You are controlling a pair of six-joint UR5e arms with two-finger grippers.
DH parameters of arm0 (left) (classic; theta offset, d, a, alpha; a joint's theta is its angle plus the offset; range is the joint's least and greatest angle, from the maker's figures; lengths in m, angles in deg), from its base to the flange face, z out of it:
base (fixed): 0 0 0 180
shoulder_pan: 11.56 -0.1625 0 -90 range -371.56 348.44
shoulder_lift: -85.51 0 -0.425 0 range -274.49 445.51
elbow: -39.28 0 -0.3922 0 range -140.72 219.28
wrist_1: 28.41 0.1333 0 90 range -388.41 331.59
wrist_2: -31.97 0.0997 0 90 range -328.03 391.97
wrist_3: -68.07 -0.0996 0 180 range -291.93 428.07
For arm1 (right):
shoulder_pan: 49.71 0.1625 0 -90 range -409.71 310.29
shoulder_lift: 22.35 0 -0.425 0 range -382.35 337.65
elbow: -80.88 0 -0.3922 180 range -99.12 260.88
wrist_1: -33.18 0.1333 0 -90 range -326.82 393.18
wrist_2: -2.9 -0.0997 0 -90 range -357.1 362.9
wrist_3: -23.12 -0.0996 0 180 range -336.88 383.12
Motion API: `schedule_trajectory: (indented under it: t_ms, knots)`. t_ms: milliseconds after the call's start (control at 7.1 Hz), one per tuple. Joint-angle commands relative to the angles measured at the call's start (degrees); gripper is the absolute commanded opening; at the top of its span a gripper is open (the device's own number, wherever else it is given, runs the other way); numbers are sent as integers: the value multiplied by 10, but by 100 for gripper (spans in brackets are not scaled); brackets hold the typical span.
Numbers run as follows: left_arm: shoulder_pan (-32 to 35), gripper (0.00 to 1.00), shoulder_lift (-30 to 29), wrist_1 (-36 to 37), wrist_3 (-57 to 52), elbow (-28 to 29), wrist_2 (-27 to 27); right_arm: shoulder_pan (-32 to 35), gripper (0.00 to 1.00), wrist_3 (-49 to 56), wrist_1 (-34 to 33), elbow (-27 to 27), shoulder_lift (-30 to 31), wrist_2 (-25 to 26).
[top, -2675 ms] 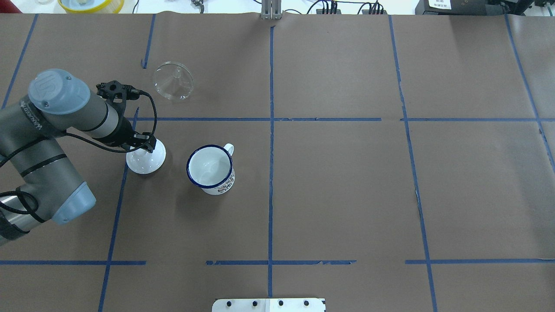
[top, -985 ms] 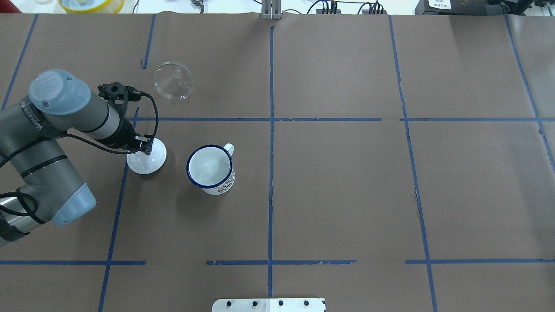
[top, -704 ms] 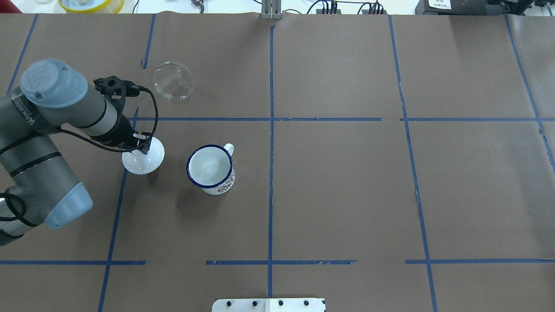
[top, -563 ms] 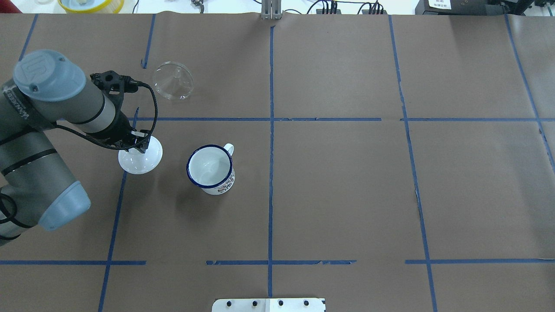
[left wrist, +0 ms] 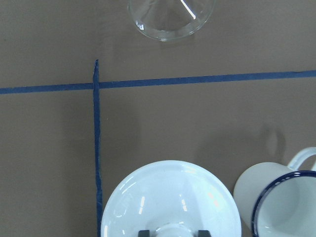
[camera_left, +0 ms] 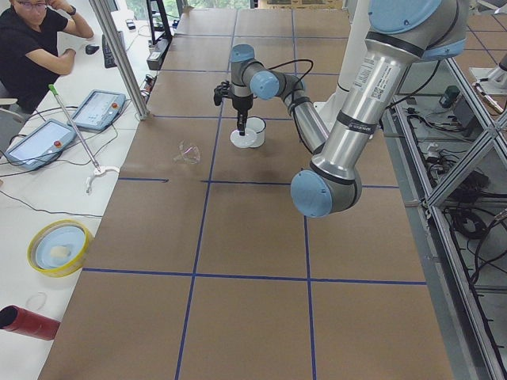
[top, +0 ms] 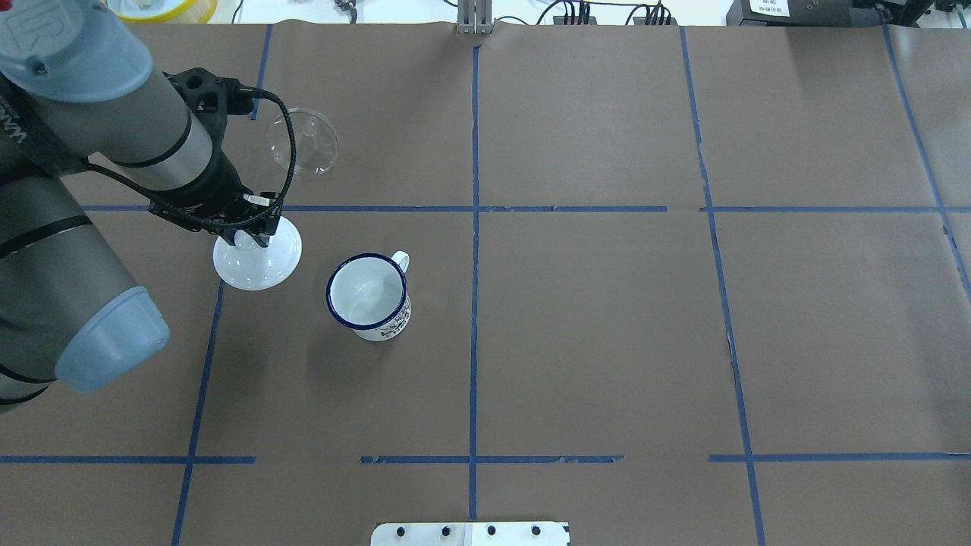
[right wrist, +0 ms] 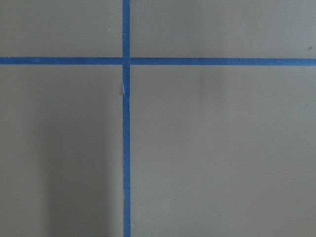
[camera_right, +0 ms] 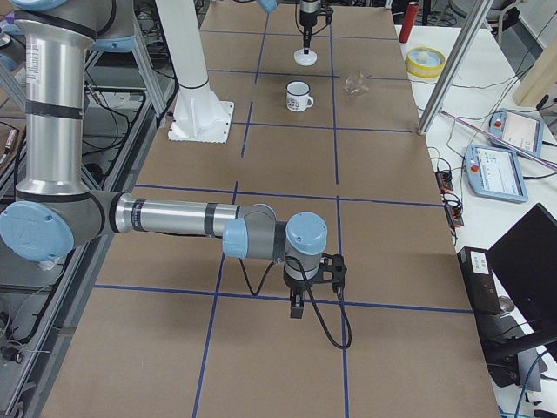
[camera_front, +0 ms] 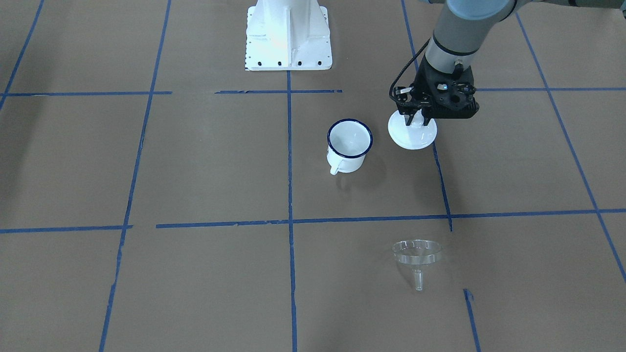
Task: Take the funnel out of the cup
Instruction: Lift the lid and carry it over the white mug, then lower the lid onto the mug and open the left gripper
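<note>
Brown paper marked off with blue tape covers the table (top: 607, 341), and I find two loose items on the robot's left half. The funnel (top: 309, 144) lies tipped on its side on the paper. It is across a tape line from the cup (top: 368, 296) and well apart from it. The cup stands upright and empty, its handle turned away from the robot. On that evidence I judge the removal itself done.

The left gripper (camera_front: 414, 119) is clamped on the knob of the white domed lid (top: 256, 265). The wrist view shows its fingers (left wrist: 143, 233) on either side of the knob. The lid hangs level just beside the cup. It appears raised off the paper, judging by its offset shadow in the front view. The right gripper (camera_right: 296, 310) hovers over bare paper at the other end of the table. Only the side view shows it, so I cannot tell how its jaws stand.

Risks noted:

1. The knob looks small and glossy. A quick traverse or a slack grip could let the lid slip and drop onto the paper or the cup.
2. The lid's edge is close to the cup. A sideways move toward the cup at too low a height could knock or tip it.
3. The funnel rests on a curved rim and would likely roll if brushed. The wrist cable (top: 288, 152) crosses it in the overhead view, but I cannot judge the clearance.
</note>
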Motion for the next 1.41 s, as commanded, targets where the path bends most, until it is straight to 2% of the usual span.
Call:
schedule_trajectory:
  t_ms: [0, 422, 845, 1267]
  knots:
    - [-33, 0, -44, 5, 74, 26, -12, 0, 100, 0, 0, 0, 0, 0]
    - [-79, 0, -84, -2, 136, 67, -5, 0, 100, 0, 0, 0, 0, 0]
    - [-79, 0, -84, -71, 139, 115, 6, 0, 100, 0, 0, 0, 0, 0]
    - [-81, 0, -77, -87, 141, 123, 7, 0, 100, 0, 0, 0, 0, 0]
